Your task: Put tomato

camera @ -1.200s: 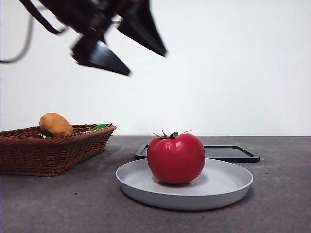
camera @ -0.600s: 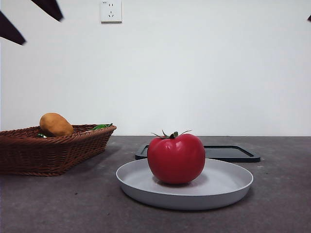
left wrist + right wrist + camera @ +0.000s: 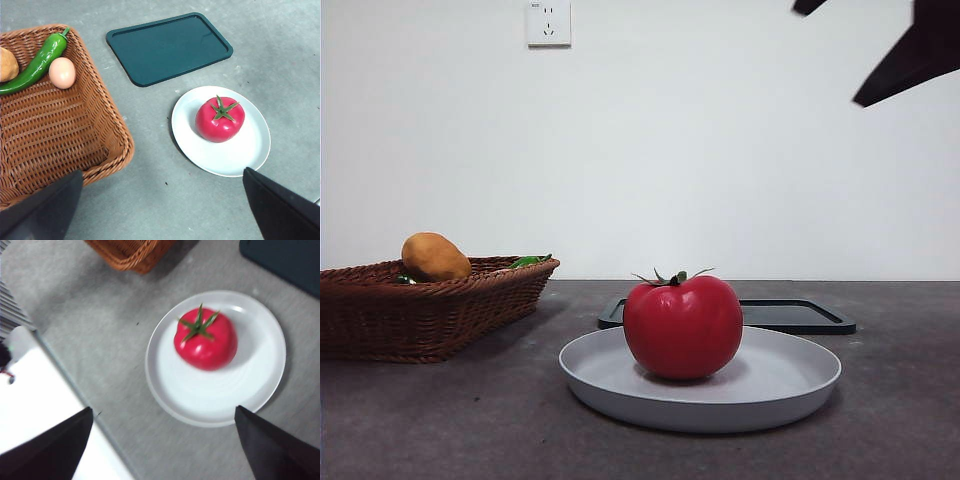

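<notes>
The tomato (image 3: 682, 327) is sitting alone on the grey plate (image 3: 790, 385). The left gripper (image 3: 160, 210), jaws apart, has gone from eleven o'clock; the right gripper (image 3: 165, 450), also spread, is entering at one o'clock, likely reaching next.

Basket (image 3: 430, 315) and dark tool (image 3: 910, 55) cut off.

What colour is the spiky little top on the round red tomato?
Dark green calyx on the glossy red tomato, clearest in the left wrist view.
</notes>
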### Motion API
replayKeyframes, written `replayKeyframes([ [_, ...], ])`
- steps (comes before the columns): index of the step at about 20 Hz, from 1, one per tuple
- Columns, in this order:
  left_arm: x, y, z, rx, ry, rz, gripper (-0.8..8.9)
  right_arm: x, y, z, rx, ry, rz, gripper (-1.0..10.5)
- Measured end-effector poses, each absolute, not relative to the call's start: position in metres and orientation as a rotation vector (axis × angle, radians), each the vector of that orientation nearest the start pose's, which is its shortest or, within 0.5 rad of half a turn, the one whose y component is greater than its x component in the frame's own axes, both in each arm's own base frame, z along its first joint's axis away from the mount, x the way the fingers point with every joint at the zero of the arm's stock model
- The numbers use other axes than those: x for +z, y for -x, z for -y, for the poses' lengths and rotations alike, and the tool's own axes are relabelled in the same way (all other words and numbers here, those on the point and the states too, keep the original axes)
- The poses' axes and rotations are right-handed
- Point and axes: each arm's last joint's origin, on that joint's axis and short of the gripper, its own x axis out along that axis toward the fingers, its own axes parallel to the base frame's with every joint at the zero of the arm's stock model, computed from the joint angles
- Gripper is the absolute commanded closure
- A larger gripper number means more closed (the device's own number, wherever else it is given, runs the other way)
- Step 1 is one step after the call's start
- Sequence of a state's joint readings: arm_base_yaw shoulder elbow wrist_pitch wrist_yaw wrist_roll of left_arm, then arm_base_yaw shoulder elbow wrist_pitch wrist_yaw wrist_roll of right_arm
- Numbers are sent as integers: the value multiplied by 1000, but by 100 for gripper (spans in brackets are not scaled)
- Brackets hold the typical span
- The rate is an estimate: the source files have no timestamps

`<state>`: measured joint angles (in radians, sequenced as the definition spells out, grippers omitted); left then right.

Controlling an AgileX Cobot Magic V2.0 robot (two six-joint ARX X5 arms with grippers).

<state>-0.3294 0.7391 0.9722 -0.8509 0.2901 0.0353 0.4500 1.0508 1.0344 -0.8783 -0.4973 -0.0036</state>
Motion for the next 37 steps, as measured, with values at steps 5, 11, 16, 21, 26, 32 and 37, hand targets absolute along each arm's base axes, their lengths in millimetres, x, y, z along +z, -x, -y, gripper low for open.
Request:
replayKeyframes([
  [5,340,-117,49,-610,-46,-630,318,301,-194,-124,884,44,-896,409],
  [11,340,-117,49,-610,-45,-630,318,258,-225,-166,874,129,-956,401],
  [16,340,-117,49,-610,-45,-630,318,223,-243,-191,828,194,-985,396],
  [21,340,-117,49,-610,-46,-630,318,208,-252,-197,804,209,-984,396],
  [26,340,-117,49,-610,-45,-630,318,187,-256,-205,806,226,-1039,396],
  [32,340,-117,49,-610,-46,-630,318,177,-258,-208,784,250,-1063,627],
  [37,340,-117,49,-610,-45,-630,318,178,-257,-208,786,249,-1068,694],
])
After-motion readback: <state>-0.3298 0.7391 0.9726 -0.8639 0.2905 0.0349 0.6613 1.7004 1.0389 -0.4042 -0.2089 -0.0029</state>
